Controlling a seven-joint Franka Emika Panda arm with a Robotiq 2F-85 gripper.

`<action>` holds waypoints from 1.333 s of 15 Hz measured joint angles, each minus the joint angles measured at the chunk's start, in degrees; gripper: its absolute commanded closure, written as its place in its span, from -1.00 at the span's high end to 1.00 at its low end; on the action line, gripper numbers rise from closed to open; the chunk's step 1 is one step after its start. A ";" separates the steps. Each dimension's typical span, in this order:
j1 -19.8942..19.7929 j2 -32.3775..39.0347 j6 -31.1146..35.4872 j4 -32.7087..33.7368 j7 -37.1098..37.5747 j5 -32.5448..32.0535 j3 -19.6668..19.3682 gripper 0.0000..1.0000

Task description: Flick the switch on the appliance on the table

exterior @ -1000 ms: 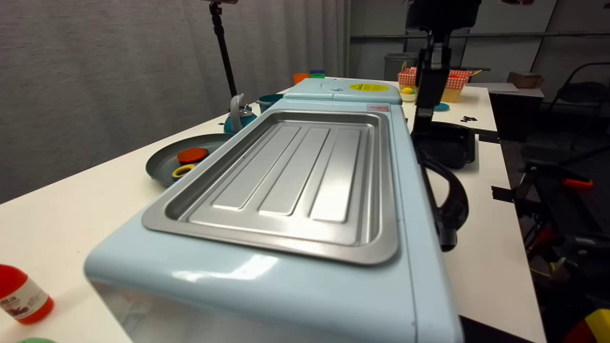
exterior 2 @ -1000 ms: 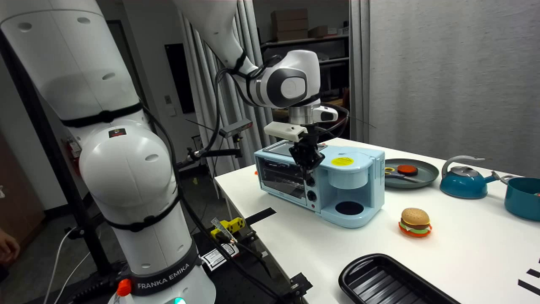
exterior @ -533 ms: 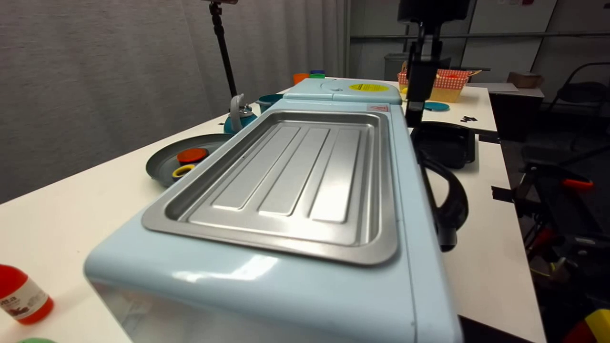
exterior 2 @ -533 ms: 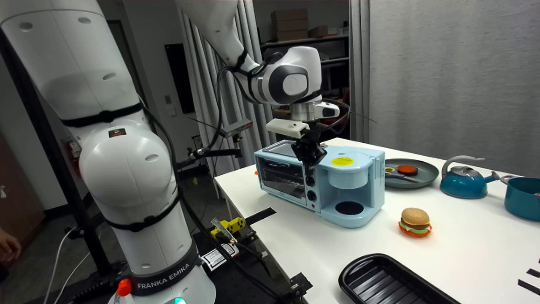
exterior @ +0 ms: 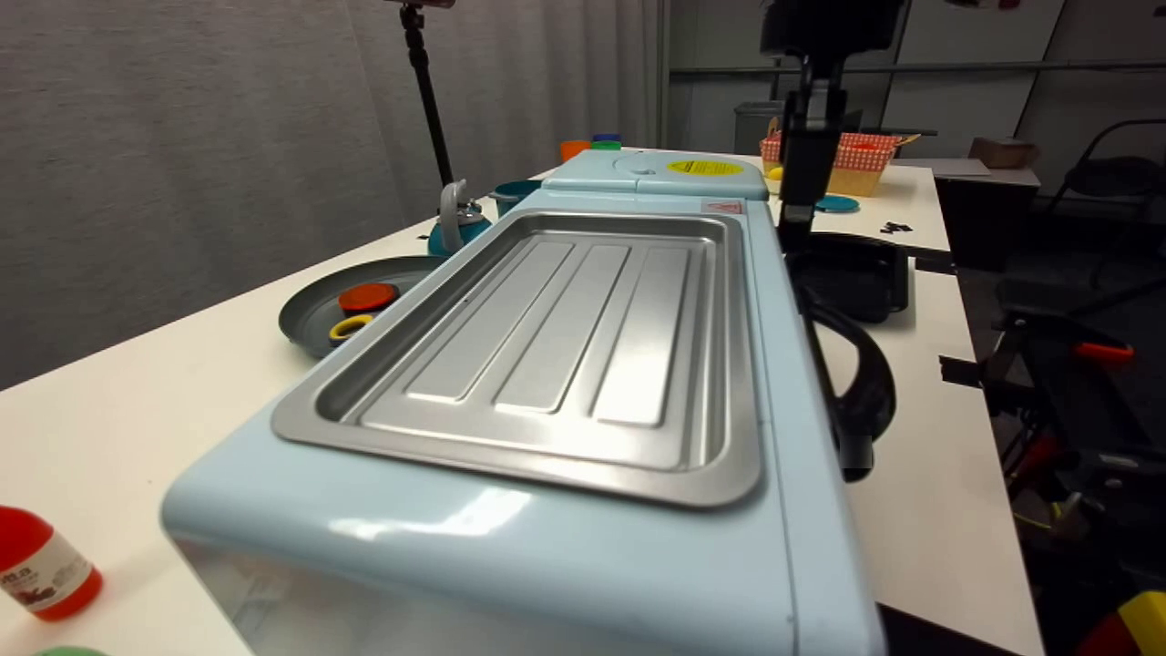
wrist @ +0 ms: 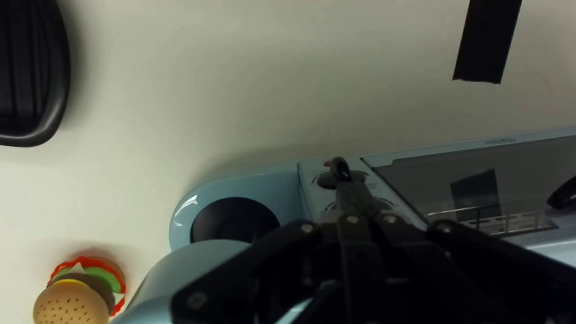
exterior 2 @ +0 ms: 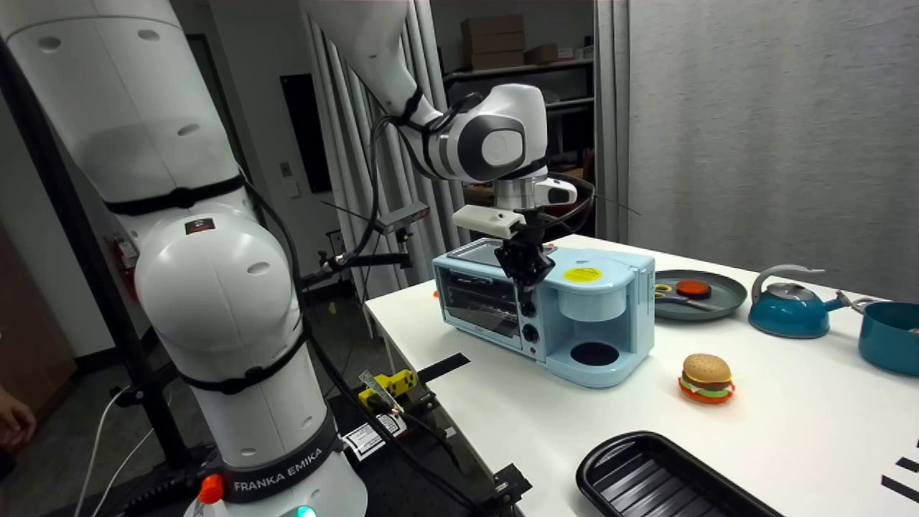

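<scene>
The pale blue appliance (exterior 2: 556, 327) stands on the white table (exterior 2: 531, 416); it also shows in an exterior view (exterior: 547, 524) with its ribbed silver tray (exterior: 556, 337) on top. Its front panel has two black knobs and a small red light (wrist: 327, 164). The lower knob (wrist: 326, 181) shows just beyond my fingertips in the wrist view; the upper knob (exterior 2: 528, 309) is mostly covered by my fingers there. My gripper (wrist: 353, 191) is shut with nothing seen between the fingers. It points down in front of the knob panel (exterior 2: 526, 296). Whether it touches the upper knob I cannot tell.
The oven door's black handle (exterior: 861, 383) sticks out at the front. A black tray (exterior 2: 668, 474) and a toy burger (exterior 2: 707, 377) lie nearby. A grey pan (exterior 2: 725, 291), a blue kettle (exterior 2: 790, 312) and a teal pot (exterior 2: 890, 337) stand behind.
My gripper has moved slightly closer to the appliance's front panel. It rose a little, then came down again beside the upper knob. It stays shut. The appliance has not moved.
</scene>
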 measured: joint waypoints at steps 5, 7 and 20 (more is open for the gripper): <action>0.11 0.16 -0.06 0.01 0.59 0.47 0.93 -1.00; 0.12 0.16 -0.06 0.11 0.94 0.48 1.23 -1.00; 0.06 0.16 -0.13 0.28 1.45 -1.61 1.20 -1.00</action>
